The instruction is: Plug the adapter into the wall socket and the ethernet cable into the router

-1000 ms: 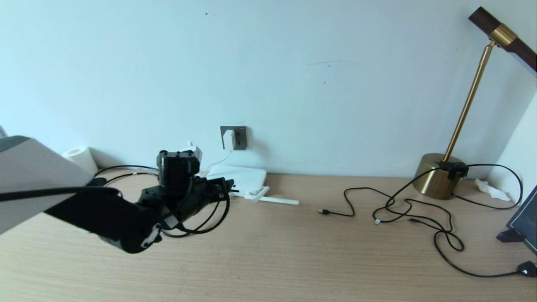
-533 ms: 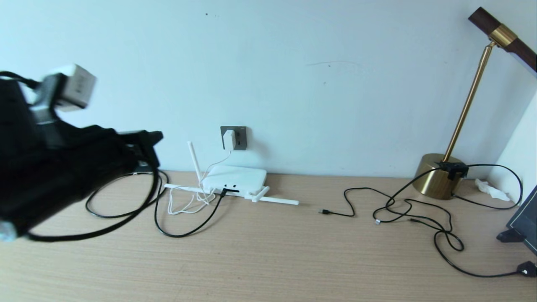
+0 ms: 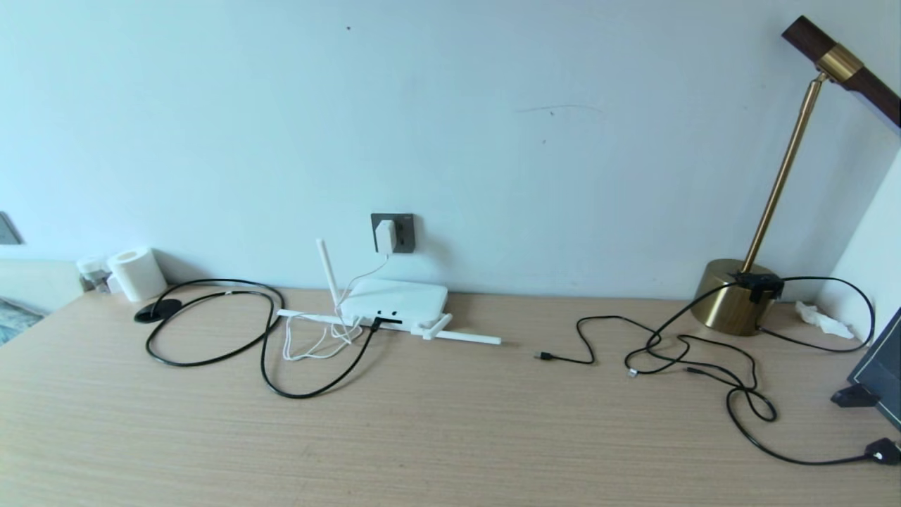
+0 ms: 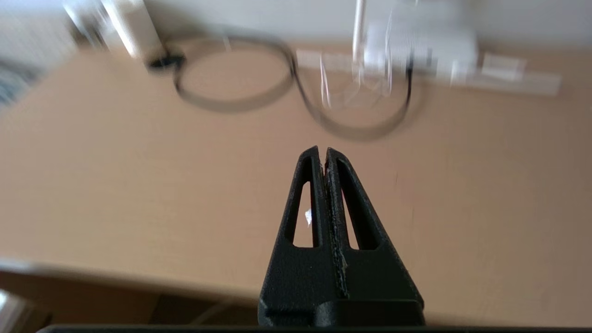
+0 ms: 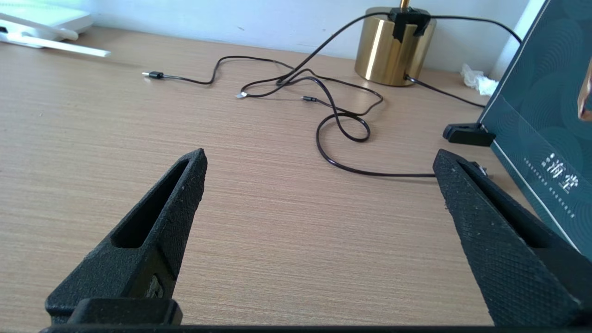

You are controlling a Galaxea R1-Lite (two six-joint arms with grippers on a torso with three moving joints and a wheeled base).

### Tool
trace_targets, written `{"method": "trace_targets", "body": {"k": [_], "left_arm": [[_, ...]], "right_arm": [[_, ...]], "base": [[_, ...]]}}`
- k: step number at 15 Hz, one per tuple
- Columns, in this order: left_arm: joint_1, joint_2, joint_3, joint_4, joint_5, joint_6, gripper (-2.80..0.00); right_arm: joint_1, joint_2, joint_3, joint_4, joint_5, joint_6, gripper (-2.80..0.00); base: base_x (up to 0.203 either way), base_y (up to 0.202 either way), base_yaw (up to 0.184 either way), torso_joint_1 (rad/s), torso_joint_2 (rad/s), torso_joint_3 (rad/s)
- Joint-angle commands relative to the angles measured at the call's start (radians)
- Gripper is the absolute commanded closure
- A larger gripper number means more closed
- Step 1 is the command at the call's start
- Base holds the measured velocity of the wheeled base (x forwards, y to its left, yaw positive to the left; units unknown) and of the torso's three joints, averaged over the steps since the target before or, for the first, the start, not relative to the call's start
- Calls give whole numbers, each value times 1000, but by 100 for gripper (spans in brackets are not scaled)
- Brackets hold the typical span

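Note:
The white adapter sits in the dark grey wall socket, its thin white cord looping down by the router. The white router lies at the wall's foot with its stick antennas spread. The black ethernet cable curls over the desk, its tip in the router's front edge. Neither arm shows in the head view. My left gripper is shut and empty, high over the desk's near edge, facing the router. My right gripper stands open over bare desk, holding nothing.
A brass lamp stands at the back right with thin black cords tangled before it. A dark teal box leans at the right edge. A white roll stands at the back left.
My left arm has drawn back from the router and left the head view. Its gripper, open a second ago, has shut on nothing. The router and plugged cable now show in full.

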Motion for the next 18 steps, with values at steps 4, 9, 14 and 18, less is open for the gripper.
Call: {"method": "trace_targets", "body": {"k": [4, 9, 14, 18], "left_arm": [[55, -369, 436, -56, -210, 77, 0], [62, -413, 441, -105, -230, 21, 0], [62, -413, 441, -105, -214, -6, 0], [62, -413, 441, -105, -212, -6, 0]], "right_arm": [[0, 2, 5, -5, 1, 7, -280], [0, 2, 6, -5, 0, 16, -280], [0, 2, 9, -17, -5, 23, -280], [0, 2, 11, -20, -3, 51, -280]], "base": [[0, 0, 0, 0, 0, 0], [0, 0, 0, 0, 0, 0], [0, 0, 0, 0, 0, 0], [0, 0, 0, 0, 0, 0]]}}
